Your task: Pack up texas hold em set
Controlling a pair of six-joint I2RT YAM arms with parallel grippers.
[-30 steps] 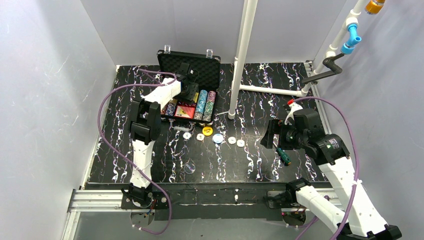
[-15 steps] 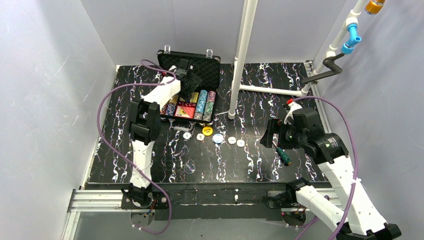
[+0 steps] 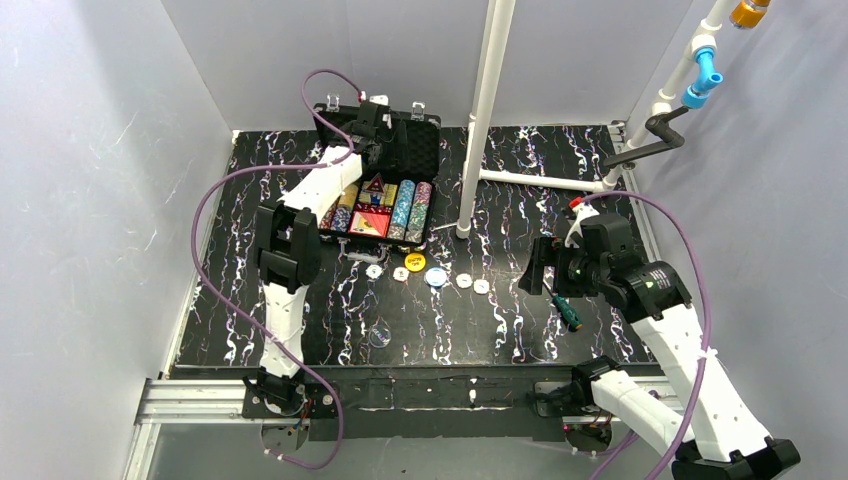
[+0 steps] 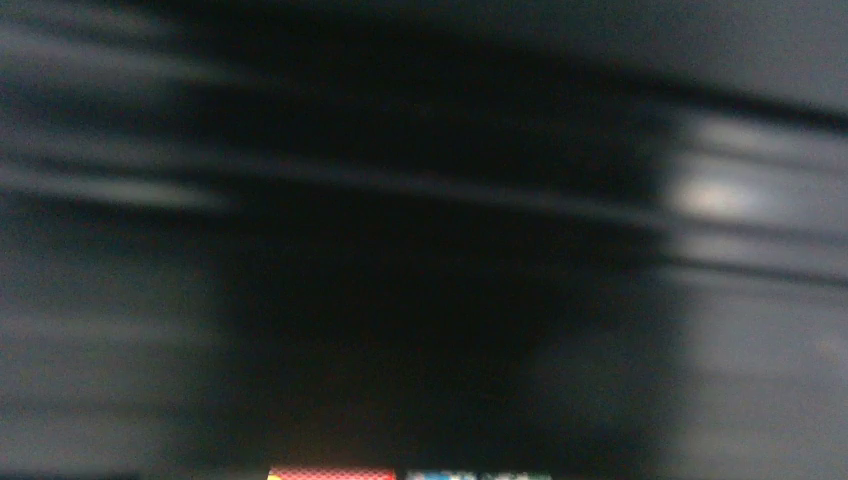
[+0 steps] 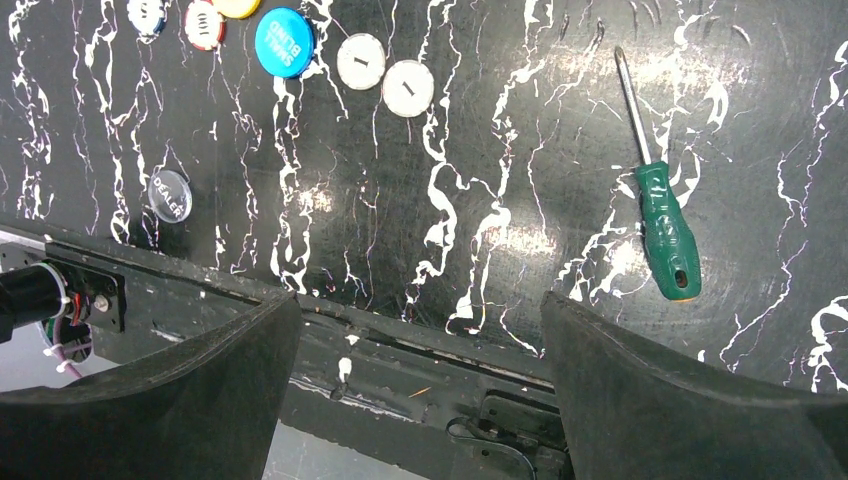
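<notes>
**Left claw raised to the case lid**

The left claw hovered by the open case's lid; whether it was open could not be told. The right claw stood wide open, empty, over the desk. The discs lying near the case looked thin, hard and slippery, likely best pinched across their rims. A second earlier the left claw was down among the chips; a red triangle now lay there.

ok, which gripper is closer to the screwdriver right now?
Right. The right gripper hovers open right by the screwdriver; the left gripper is far off, up at the lid of the case.
</notes>
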